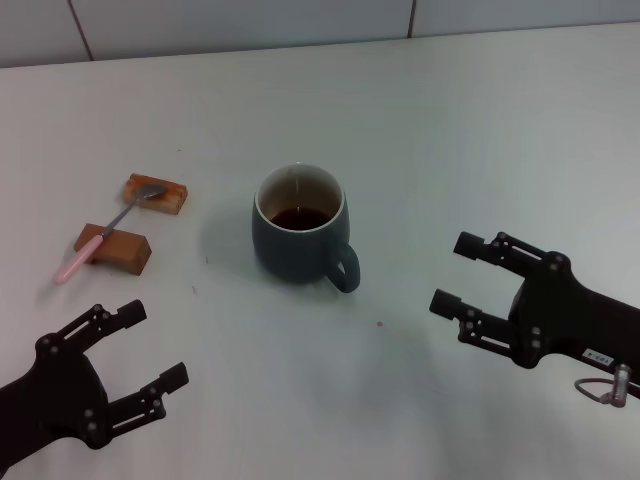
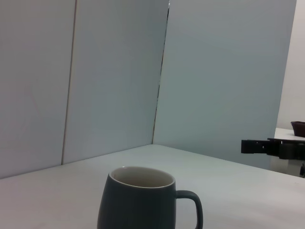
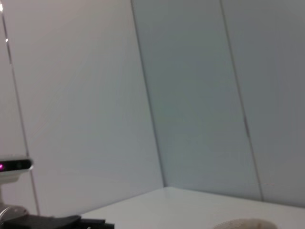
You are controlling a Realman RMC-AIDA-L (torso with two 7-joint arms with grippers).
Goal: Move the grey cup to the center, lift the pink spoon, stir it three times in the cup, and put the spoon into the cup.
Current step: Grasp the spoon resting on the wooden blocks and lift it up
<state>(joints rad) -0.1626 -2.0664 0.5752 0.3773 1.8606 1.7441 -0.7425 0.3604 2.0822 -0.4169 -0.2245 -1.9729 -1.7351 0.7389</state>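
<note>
The grey cup [image 1: 300, 236] stands upright near the middle of the white table with dark liquid inside and its handle toward the front right. It also shows in the left wrist view [image 2: 141, 199]. The pink spoon [image 1: 106, 231] lies across two brown wooden blocks at the left, its silver bowl on the far block and its pink handle past the near block. My left gripper [image 1: 155, 346] is open and empty at the front left, apart from the spoon. My right gripper [image 1: 452, 272] is open and empty to the right of the cup, apart from the handle.
Two brown wooden blocks, the far one [image 1: 156, 194] and the near one [image 1: 114, 247], hold the spoon up off the table [image 1: 450, 130]. The table's back edge meets a grey panelled wall [image 1: 300, 20]. The right gripper's fingers [image 2: 259, 146] show far off in the left wrist view.
</note>
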